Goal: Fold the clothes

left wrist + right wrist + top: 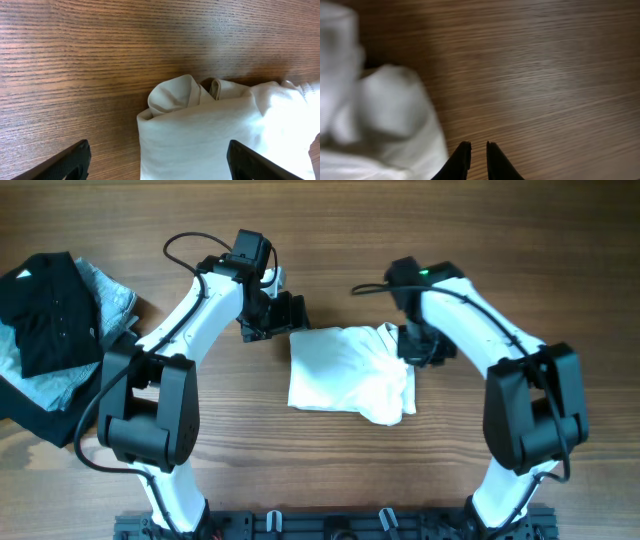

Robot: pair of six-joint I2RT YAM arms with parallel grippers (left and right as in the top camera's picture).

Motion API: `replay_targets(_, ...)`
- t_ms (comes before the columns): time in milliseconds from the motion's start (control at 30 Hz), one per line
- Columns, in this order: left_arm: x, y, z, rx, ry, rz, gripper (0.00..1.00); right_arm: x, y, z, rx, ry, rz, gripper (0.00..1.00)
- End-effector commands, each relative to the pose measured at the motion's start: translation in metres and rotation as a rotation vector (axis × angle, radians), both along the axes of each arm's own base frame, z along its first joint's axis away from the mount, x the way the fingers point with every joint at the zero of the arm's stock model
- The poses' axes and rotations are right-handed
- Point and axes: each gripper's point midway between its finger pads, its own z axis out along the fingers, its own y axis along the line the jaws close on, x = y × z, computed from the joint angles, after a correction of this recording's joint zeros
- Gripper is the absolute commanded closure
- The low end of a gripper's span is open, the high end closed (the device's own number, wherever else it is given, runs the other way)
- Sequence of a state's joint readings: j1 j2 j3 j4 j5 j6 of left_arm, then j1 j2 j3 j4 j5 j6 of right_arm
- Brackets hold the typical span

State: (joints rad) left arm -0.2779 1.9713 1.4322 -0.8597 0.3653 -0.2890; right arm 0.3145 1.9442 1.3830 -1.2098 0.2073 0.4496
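Observation:
A white garment [345, 370] lies folded into a rough rectangle at the middle of the wooden table, with bunched cloth along its right edge. My left gripper [283, 316] is open and empty just above the garment's top left corner. In the left wrist view its fingers [160, 165] stand wide apart on either side of the cloth's edge [210, 130]. My right gripper [418, 350] is at the garment's top right edge. In the right wrist view its fingers [477, 152] are nearly together with nothing between them, beside the bunched cloth [385, 110].
A pile of black and grey clothes [50, 320] lies at the table's left edge. Bare wood [340, 470] runs in front of the garment, with a black rail along the near edge.

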Motion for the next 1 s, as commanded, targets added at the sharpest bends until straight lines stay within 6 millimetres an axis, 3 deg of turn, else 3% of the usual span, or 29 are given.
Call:
replay_targets(0, -0.010, 0.000, -0.013, -0.001, 0.033, -0.023, 0.10, 0.001, -0.018, 0.007, -0.027, -0.019, -0.055, 0.83)
replay_targets(100, -0.015, 0.000, -0.023, -0.008, 0.042, -0.025, 0.07, 0.000, -0.022, 0.007, -0.025, -0.014, -0.070, 0.83)
replay_targets(333, -0.033, -0.045, -0.030, -0.230, -0.021, -0.201, 0.02, 0.001, -0.019, 0.006, -0.007, -0.014, -0.074, 0.83)
replay_targets(467, -0.044, -0.070, -0.036, -0.252, -0.051, -0.273, 0.04, 0.000, -0.019, 0.006, -0.005, -0.014, -0.075, 0.83)
replay_targets(500, -0.046, -0.075, -0.037, -0.253, -0.053, -0.286, 0.12, 0.000, -0.019, 0.006, -0.006, -0.013, -0.075, 0.83)
replay_targets(567, -0.047, -0.080, -0.040, -0.230, -0.069, -0.306, 0.39, 0.000, -0.019, 0.006, -0.006, -0.013, -0.075, 0.83)
replay_targets(600, -0.045, -0.079, -0.042, -0.208, -0.083, -0.307, 0.68, 0.000, -0.019, 0.006, -0.006, -0.012, -0.073, 0.83)
replay_targets(633, -0.040, -0.076, -0.044, -0.177, -0.102, -0.301, 0.87, 0.000, -0.019, 0.006, -0.006, -0.010, -0.071, 0.83)
replay_targets(667, -0.035, -0.071, -0.046, -0.147, -0.117, -0.290, 0.96, 0.000, -0.019, 0.006, -0.005, -0.009, -0.068, 0.83)
replay_targets(767, -0.006, -0.037, -0.042, -0.006, -0.172, -0.206, 0.96, -0.001, -0.019, 0.006, -0.004, -0.002, -0.051, 0.83)
replay_targets(833, 0.019, -0.007, -0.026, 0.077, -0.223, -0.135, 0.96, -0.001, -0.019, 0.006, -0.004, -0.002, -0.051, 0.83)
replay_targets(967, 0.069, 0.061, 0.031, 0.192, -0.350, 0.039, 0.96, 0.000, -0.019, 0.006, -0.003, -0.004, -0.053, 0.83)
